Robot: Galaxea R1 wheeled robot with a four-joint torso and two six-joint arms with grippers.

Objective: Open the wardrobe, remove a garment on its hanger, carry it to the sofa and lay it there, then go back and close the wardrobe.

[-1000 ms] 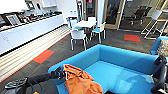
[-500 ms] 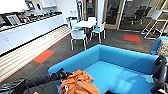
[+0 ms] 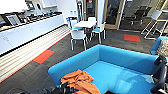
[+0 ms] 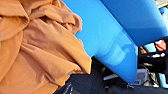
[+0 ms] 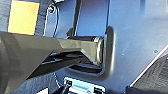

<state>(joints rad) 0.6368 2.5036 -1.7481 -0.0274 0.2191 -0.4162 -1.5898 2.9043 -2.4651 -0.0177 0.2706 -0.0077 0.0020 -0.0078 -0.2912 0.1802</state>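
Note:
The burnt-orange garment (image 3: 79, 80) lies crumpled on the left end of the turquoise sofa (image 3: 120, 58), by its rounded arm. In the left wrist view the garment's folds (image 4: 37, 50) show close up against the sofa's blue seat (image 4: 107, 32). My left gripper (image 3: 67, 89) is a dark shape at the garment's near edge, low in the head view, and I cannot see how its jaws stand. My right arm (image 3: 160, 75) hangs by the sofa's right end.
A white table (image 3: 85, 24) with white chairs (image 3: 78, 35) stands beyond the sofa. A long white counter (image 3: 30, 31) runs along the left wall. Orange floor patches (image 3: 43, 56) mark the dark carpet. Another blue seat (image 3: 157, 45) is at the right.
My left arm, stretched across to the garment a second ago, has drawn back and down. The garment has sunk lower onto the sofa seat. The head view has not shifted.

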